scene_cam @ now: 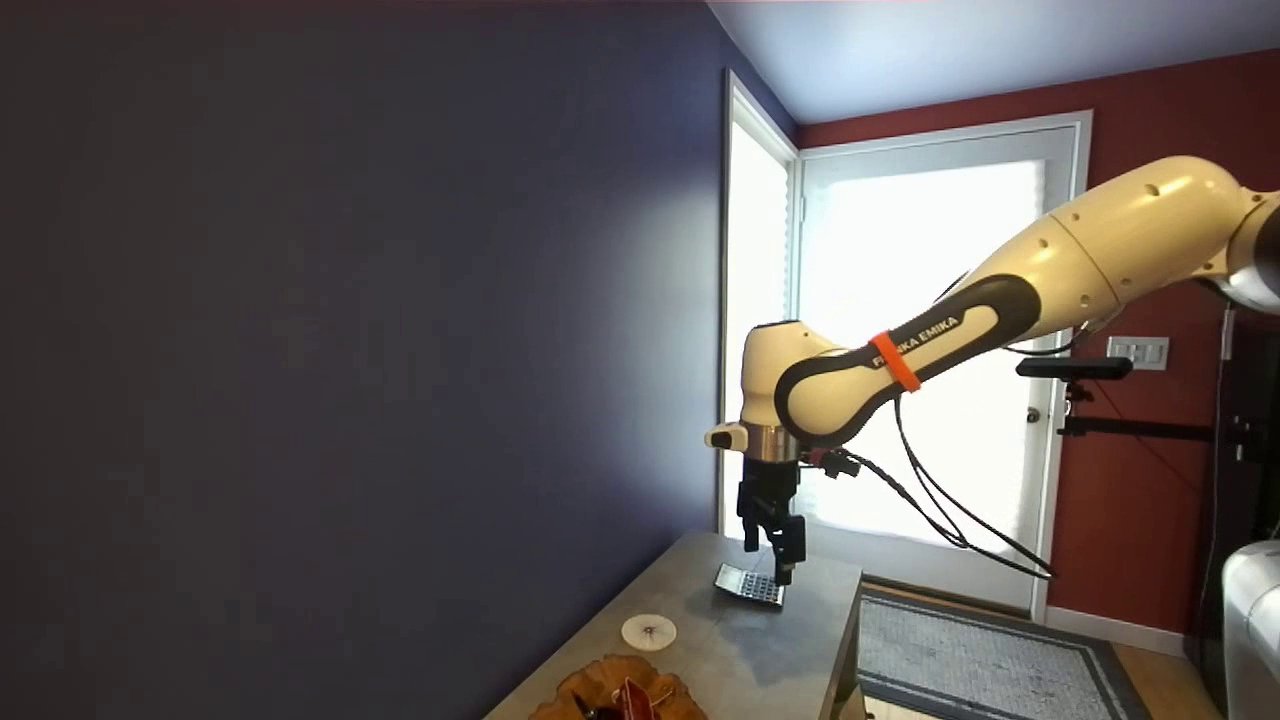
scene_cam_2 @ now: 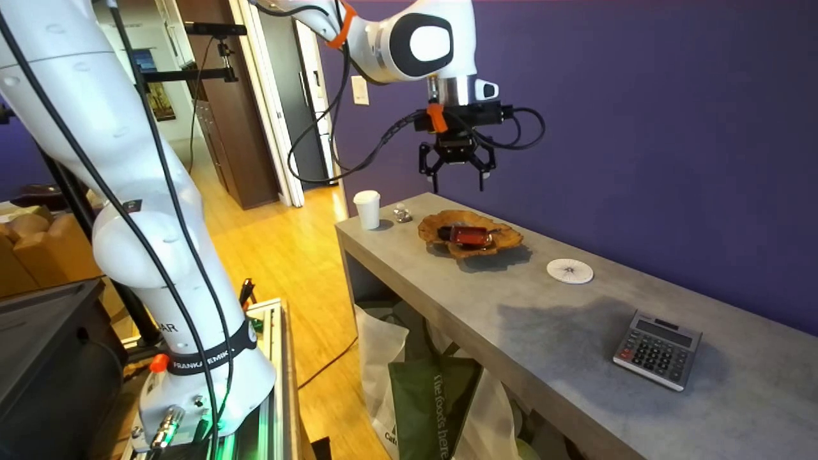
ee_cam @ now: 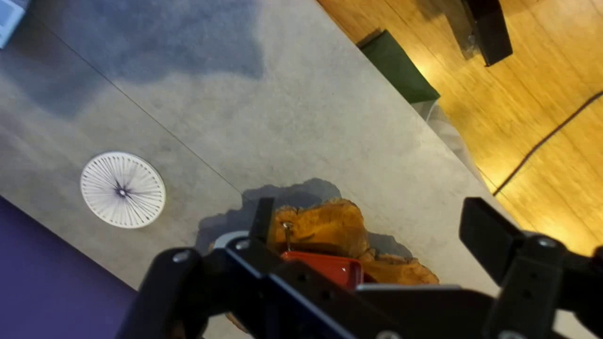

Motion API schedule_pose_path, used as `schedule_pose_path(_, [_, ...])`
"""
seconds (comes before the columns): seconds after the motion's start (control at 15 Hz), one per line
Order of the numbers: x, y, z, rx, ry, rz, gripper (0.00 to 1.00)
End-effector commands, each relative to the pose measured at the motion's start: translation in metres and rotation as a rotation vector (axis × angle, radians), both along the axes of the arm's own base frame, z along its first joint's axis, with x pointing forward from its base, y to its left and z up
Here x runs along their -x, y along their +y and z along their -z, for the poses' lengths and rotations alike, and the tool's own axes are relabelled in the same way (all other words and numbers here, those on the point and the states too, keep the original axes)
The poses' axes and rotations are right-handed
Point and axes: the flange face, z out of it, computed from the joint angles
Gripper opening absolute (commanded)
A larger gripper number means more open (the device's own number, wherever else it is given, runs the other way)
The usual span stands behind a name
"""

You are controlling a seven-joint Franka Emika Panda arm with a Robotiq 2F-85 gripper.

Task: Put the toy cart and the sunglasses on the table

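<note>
The toy cart, red with a thin metal handle, rests in a brown wooden bowl (scene_cam_2: 505, 239) on the table. It shows as a red body (scene_cam_2: 471, 236) in an exterior view and, partly hidden by my gripper, as the red cart (ee_cam: 325, 266) in the wrist view. A dark object (scene_cam_2: 444, 233) lies beside it; whether this is the sunglasses I cannot tell. The table (scene_cam_2: 466, 287) has a pale greyish top. My gripper (scene_cam_2: 458, 184) hangs above the table, pointing down, fingers wide apart. In the wrist view the bowl lies below the gripper (ee_cam: 372, 226), and nothing is held.
A round white coaster (scene_cam_2: 570, 271) and a calculator (scene_cam_2: 658, 348) lie along the tabletop. Past the bowl stand a white cup (scene_cam_2: 367, 209) and a small glassy item (scene_cam_2: 402, 213). A purple wall (scene_cam_2: 639, 160) borders the table's back. Bags (scene_cam_2: 434, 402) sit underneath.
</note>
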Motion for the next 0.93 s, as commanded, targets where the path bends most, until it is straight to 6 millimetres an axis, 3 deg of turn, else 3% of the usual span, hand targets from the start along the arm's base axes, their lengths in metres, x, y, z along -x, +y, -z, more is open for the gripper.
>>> schedule_pose_path(0.0, [-0.027,-0.002,0.023,-0.174,0.039,-0.083,1.00])
schedule_pose_path(0.2, [-0.033,-0.010,0.043,-0.292,0.096,-0.197,1.00])
schedule_pose_path(0.27, [-0.023,-0.004,0.037,-0.226,0.074,-0.132,1.00])
schedule_pose_path(0.4, [-0.026,-0.009,0.045,-0.232,0.086,-0.135,1.00])
schedule_pose_path(0.73, [-0.025,-0.004,0.042,-0.232,0.082,-0.139,1.00])
schedule_pose_path(0.87, [-0.033,0.003,0.051,-0.283,0.056,-0.118,1.00])
